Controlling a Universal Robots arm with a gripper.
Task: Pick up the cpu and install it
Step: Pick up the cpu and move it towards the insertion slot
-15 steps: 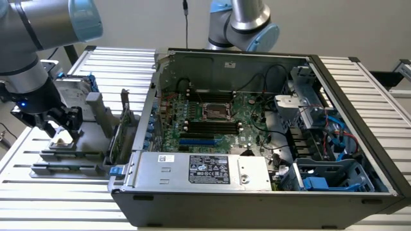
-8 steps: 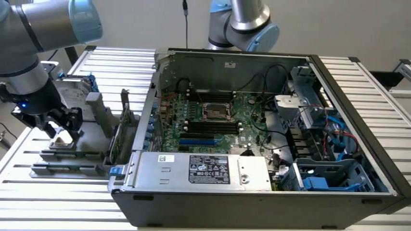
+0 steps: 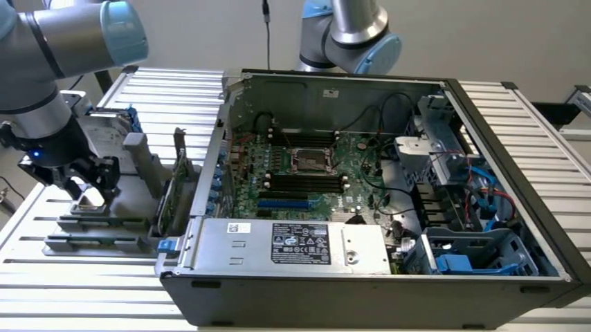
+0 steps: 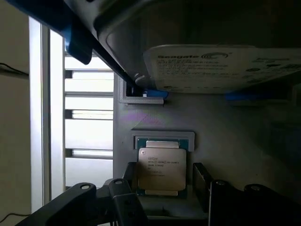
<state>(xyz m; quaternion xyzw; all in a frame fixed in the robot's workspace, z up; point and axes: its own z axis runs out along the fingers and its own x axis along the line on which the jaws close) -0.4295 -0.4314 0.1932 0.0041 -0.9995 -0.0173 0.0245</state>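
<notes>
The cpu (image 4: 161, 168), a small square chip with a shiny metal top, lies flat in its recess on the grey parts holder (image 4: 225, 136). My gripper (image 4: 164, 178) is open and straddles it, one black finger (image 4: 130, 175) close beside one edge and the other a little apart from the opposite edge. In the exterior view, the gripper (image 3: 91, 194) hangs low over the cpu (image 3: 93, 202) at the exterior view's left, outside the computer case (image 3: 369, 290). The empty socket (image 3: 312, 160) sits in the middle of the motherboard.
A silver hard drive (image 4: 221, 66) in a blue frame stands on the holder just beyond the cpu. Memory sticks (image 3: 102, 223) and an upright card (image 3: 171, 187) are on the holder, the card next to the case. A second arm (image 3: 347, 34) rises behind the case.
</notes>
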